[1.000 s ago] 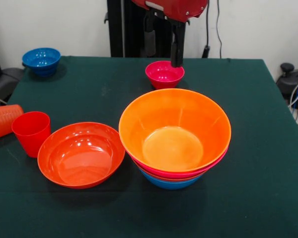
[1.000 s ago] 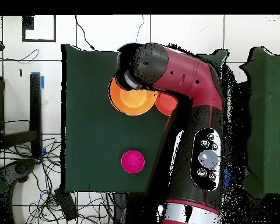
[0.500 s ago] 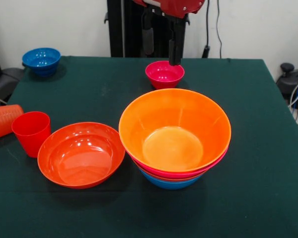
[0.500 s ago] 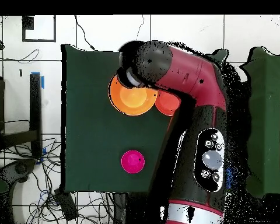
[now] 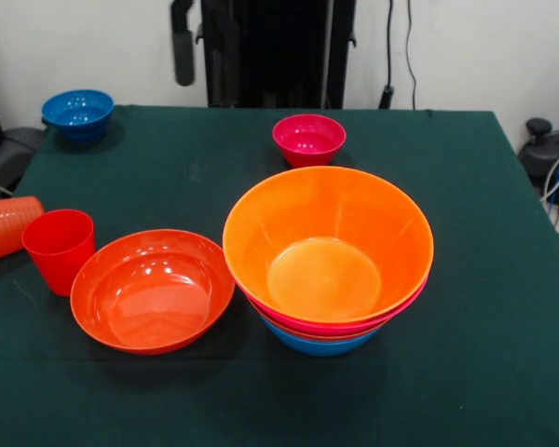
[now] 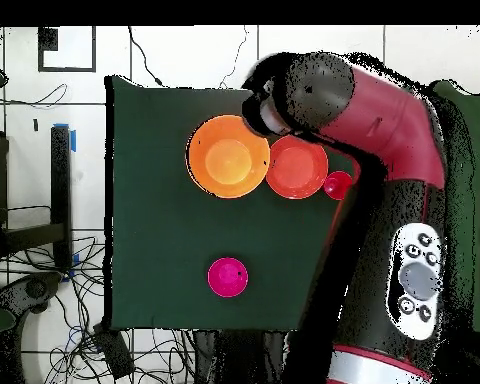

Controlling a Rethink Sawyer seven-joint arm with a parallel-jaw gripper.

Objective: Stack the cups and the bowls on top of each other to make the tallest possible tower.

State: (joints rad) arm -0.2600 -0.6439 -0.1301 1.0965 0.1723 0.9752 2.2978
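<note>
A: Tower [image 5: 328, 270] sits near table centre: yellow-orange bowl [image 5: 327, 244] on top, pink and blue rims showing beneath. Wide red-orange bowl [image 5: 152, 290] just beside it, red cup [image 5: 59, 249] and ribbed orange cup [image 5: 6, 226] at the edge, small magenta bowl [image 5: 308, 139] and small blue bowl [image 5: 77, 114] apart behind.

B: Gripper?

A: Open and empty, held well above the table.

B: Risks?

A: Glossy rims could slip from a pinch. A wide bowl dropped off-centre may tilt the pile. The lying cup could roll off
</note>
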